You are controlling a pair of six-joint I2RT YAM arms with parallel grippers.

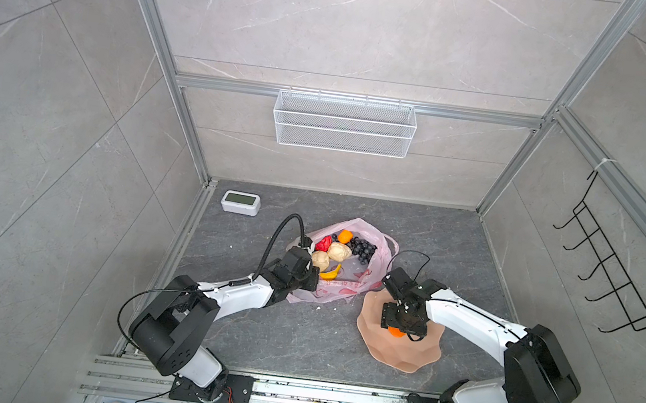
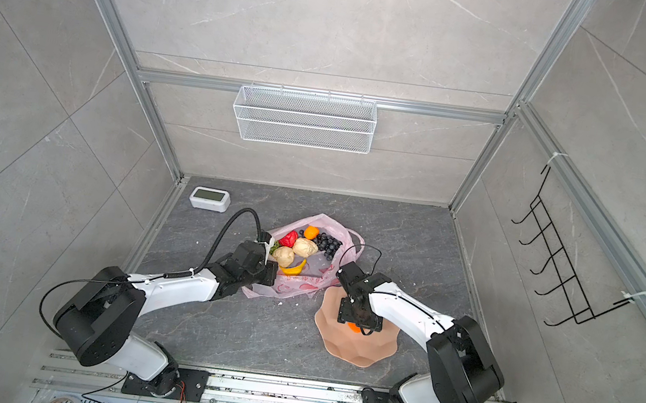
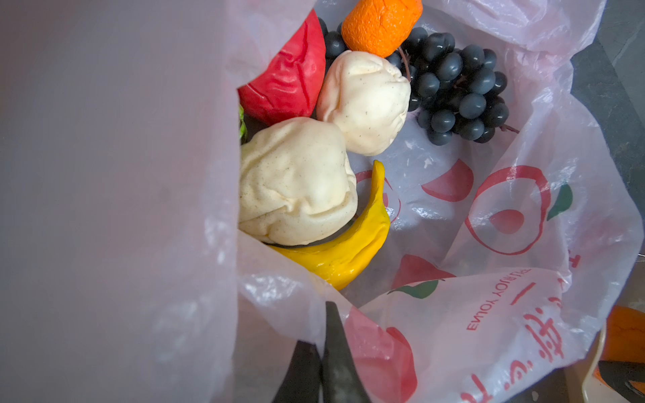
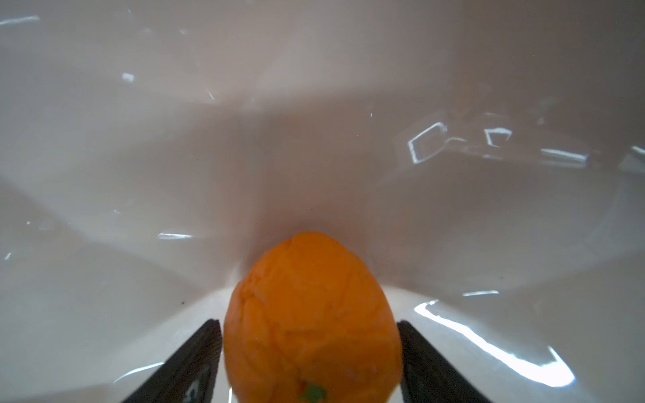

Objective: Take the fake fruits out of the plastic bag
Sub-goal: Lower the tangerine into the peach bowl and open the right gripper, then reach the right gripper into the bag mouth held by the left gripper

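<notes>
**Fake fruits being unloaded, scene on the tabletop (image 1: 295, 345).**

**Plastic bag** (image 1: 345, 293): far centre, lying slack with its mouth gaping upward. The film is thin and limp, probably slippery and apt to collapse, so it is best pinned at the rim. The left tool (image 3: 319, 328) is clenched on the rim film at the near left.

**Dish** (image 1: 407, 357): rigid and scalloped, just beside the bag at near right. It holds one orange (image 4: 307, 279). The right tool (image 4: 309, 321) straddles this fruit with its jaws wide. Whether they press it or stand free cannot be told.

**Bag contents, the remaining fake fruits:**
- Two cream lumps, (image 3: 296, 185) and (image 3: 364, 101), are creased and apparently soft and light. Pinch across the middle.
- The grape bunch (image 3: 457, 90), far right, is beaded and irregular. Grasp the cluster body.
- The red apple (image 3: 289, 80), far left, is wrinkled and likely yields.
- The banana (image 3: 352, 244) is partly under the nearer lump. Take its exposed curve.
- The second orange (image 3: 380, 24) lies farthest and is round, so it may roll.
- The green ball (image 3: 242, 122) shows only as a sliver behind the film.
</notes>
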